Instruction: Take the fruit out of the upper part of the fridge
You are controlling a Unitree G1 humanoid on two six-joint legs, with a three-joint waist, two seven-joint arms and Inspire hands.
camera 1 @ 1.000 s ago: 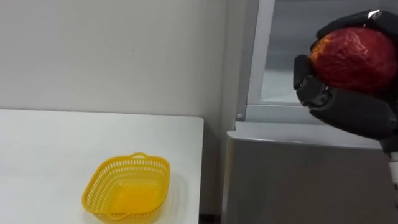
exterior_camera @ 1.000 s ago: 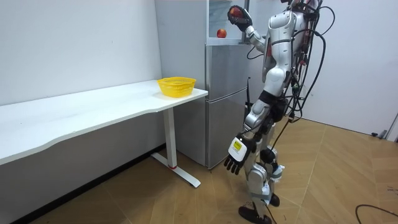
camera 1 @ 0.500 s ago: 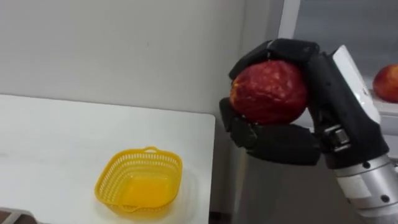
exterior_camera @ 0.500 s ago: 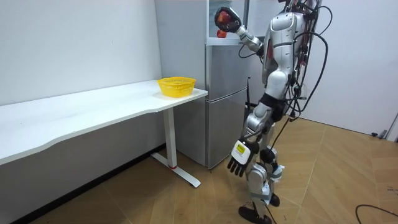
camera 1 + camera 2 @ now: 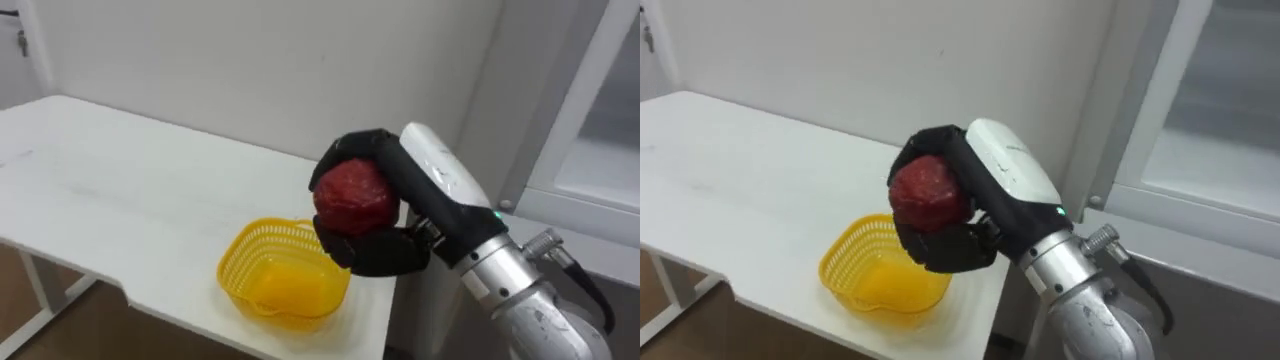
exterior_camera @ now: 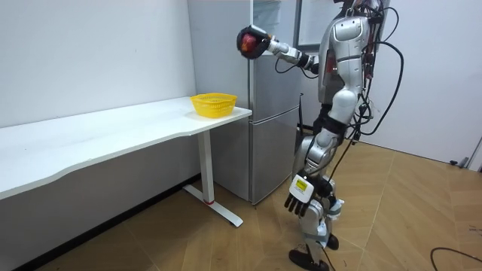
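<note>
A dark red apple (image 5: 352,195) sits in my right hand (image 5: 385,256), whose black fingers and thumb curl round it. In both eye views the hand hovers just above and to the right of a yellow mesh basket (image 5: 262,235) that stands near the white table's right end. In the room view the right arm reaches out to the room view's left with the apple (image 6: 247,39) held high, up and to the right of the basket (image 6: 214,104). My left hand (image 6: 301,199) hangs by my thigh with relaxed fingers. I stand in front of the grey fridge (image 6: 275,120).
The white table (image 5: 120,180) runs along the wall to my left. The fridge's upper compartment (image 5: 600,130) stands open at the right, its frame close to my right arm. Wooden floor spreads around the table legs.
My right hand has carried the apple left, away from the upper fridge and to just beside the basket. The eye views have swung left and down towards the table.
</note>
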